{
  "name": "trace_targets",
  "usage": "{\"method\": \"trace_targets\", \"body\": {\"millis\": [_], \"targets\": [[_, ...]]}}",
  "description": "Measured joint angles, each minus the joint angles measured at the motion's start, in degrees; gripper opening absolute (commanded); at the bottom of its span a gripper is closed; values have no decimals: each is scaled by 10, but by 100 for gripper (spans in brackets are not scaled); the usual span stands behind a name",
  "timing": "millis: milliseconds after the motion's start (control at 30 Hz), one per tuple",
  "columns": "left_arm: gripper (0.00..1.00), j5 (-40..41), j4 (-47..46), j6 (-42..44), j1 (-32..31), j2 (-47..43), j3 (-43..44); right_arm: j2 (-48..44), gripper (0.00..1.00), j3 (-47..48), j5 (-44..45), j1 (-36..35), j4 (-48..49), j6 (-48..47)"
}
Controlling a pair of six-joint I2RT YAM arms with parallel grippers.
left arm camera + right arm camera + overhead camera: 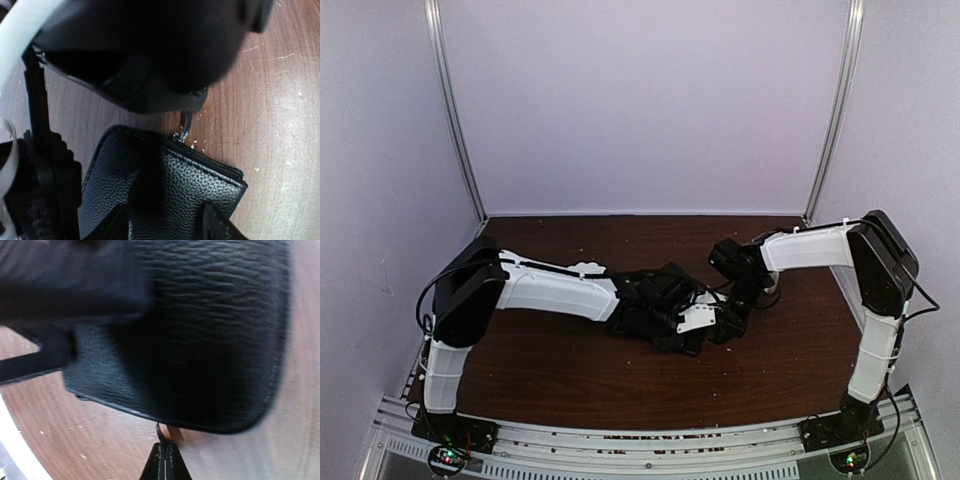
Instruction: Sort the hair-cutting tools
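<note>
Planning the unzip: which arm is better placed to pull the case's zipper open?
Right, likely: the right tool is shut on the zipper pull at the case edge; the left tool sits open over the case.

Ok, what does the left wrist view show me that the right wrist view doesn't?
Only the left wrist view: the zipper along one edge of the black case, with the silver zipper pull standing up from it. Only the right wrist view: the right gripper's jaw tips up close, shut at the case's rim, apparently pinching that pull, and the case's rounded corner. Both: the same grained black case lying on the brown table.
</note>
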State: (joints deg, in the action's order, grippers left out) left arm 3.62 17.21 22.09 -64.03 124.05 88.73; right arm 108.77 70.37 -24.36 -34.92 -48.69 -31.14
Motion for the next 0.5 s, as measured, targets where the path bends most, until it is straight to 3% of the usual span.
{"method": "trace_targets", "body": {"millis": [167,500], "targets": [[59,7,-28,1,0,-26,-40,2,0,7,-3,-3,-11,5],[58,47,13,42,-16,-64,-93,13,0,47,-3,6,-38,4]]}}
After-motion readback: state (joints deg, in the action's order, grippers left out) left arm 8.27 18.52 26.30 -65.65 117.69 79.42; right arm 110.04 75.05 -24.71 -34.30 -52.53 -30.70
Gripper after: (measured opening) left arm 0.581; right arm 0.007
